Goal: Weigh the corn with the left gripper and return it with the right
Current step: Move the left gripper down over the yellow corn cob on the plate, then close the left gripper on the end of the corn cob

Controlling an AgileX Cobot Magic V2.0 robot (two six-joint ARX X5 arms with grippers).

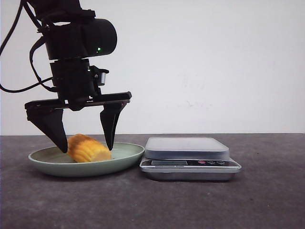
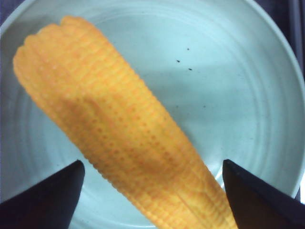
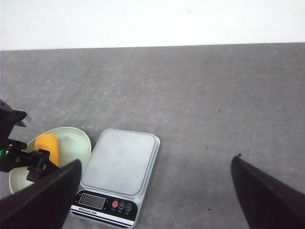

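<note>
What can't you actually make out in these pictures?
- Scale readout: too small in the front and right wrist views.
- Corn: its near end is cut off by the left wrist view's edge.
- Left gripper: whether its fingers touch the corn; the tips are visible, but their depth is unclear.

bright, even light; soft shadows; the left wrist close-up is slightly blurred.

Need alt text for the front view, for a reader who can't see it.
A black left hand hangs open over a yellow-orange ribbed corn cob lying in a shallow pale green plate, one pointed finger on each side of the cob. Beside the plate on the dark grey table sits a silver digital kitchen scale with nothing on its platform.
</note>
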